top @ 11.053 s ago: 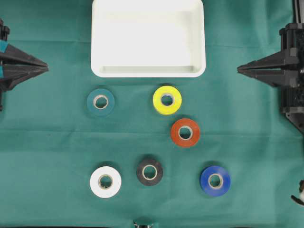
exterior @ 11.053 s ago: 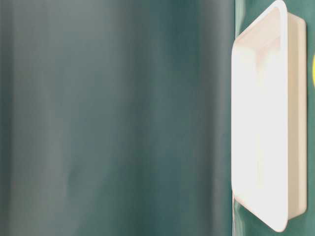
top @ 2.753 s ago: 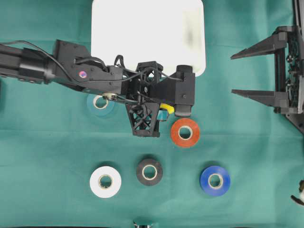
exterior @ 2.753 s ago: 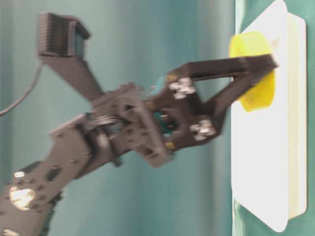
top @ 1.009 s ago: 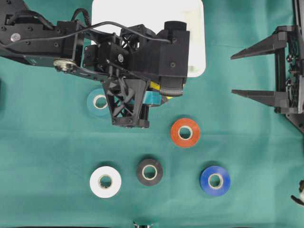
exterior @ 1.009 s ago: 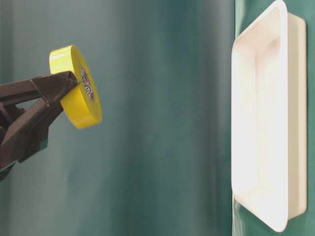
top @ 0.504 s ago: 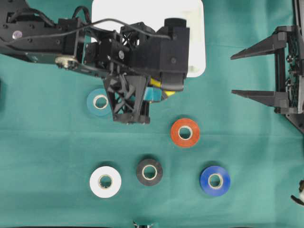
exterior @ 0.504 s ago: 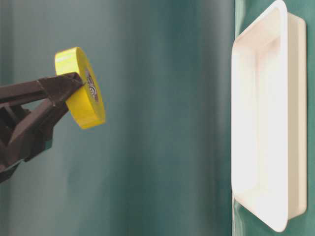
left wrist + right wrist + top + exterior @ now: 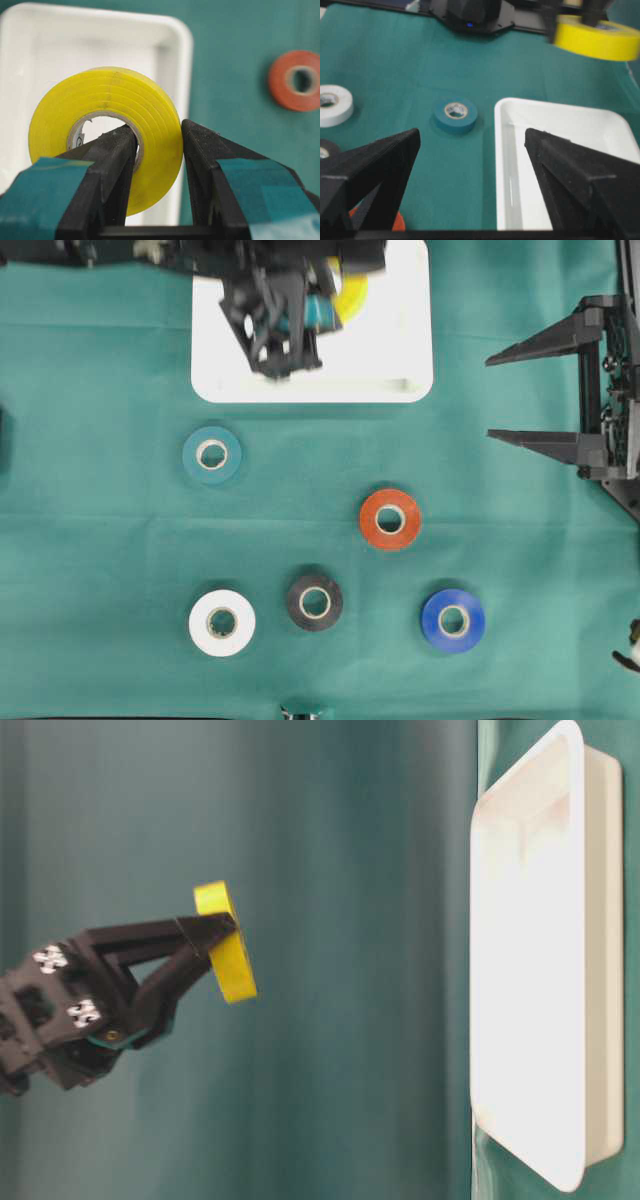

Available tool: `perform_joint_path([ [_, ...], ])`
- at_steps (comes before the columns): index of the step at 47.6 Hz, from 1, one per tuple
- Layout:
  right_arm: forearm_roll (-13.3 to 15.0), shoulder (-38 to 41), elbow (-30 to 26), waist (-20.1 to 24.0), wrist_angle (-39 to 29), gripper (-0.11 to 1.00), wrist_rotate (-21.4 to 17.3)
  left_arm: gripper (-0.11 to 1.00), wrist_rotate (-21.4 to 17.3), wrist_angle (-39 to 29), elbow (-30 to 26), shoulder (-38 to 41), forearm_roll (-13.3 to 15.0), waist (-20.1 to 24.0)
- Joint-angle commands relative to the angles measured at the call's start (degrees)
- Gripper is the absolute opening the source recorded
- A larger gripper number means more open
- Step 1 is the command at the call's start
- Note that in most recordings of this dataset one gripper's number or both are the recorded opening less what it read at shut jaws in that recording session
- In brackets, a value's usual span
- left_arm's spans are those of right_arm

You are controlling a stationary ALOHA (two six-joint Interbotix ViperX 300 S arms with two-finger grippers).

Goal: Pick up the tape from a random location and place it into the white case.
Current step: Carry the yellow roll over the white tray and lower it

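Yellow tape [image 9: 107, 130] now hangs above the white case [image 9: 400, 350], pinched by its wall between the left gripper's [image 9: 157, 145] fingers [image 9: 117, 150], one finger through the core and the other against the outer face. We see what has changed in the last second: in the overhead view the left arm, which was hovering over the green cloth just below the case, has swung up the frame, so the roll [image 9: 350, 292] sits over the case's upper right part instead of beside it. From table level the roll [image 9: 228, 955] is well clear of the case floor, held tilted and not yet let go. We judge the carry all but finished; what is left is to lower a long way and spread the fingers so the roll drops inside the rim. The right gripper [image 9: 520, 390] stays parked at the worktop's edge, its fingers [image 9: 530, 342] spread wide and holding nothing. The teal roll [image 9: 211, 454], orange roll [image 9: 390, 519], white roll [image 9: 222, 622], black roll [image 9: 315, 602] and blue roll [image 9: 453, 620] lie untouched on the cloth.
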State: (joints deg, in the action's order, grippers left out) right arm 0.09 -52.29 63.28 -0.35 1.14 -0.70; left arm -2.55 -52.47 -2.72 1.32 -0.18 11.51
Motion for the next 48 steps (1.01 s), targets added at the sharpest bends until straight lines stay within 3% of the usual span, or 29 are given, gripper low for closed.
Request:
perform_joint_path([
  [1, -0.26, 0.35, -1.58, 0.00, 0.00, 0.92, -0.09, 0.26, -0.18, 0.44, -0.53, -1.93, -0.18, 1.85],
  [11, -0.26, 0.35, -1.67, 0.00, 0.00, 0.92, -0.09, 0.26, -0.18, 0.53, 0.88, -2.55, -0.18, 4.75],
  [48, -0.18, 0.44, -1.76, 0.00, 0.00, 0.92, -0.09, 0.26, -0.18, 2.11, 3.60, -2.64, -0.18, 4.39],
])
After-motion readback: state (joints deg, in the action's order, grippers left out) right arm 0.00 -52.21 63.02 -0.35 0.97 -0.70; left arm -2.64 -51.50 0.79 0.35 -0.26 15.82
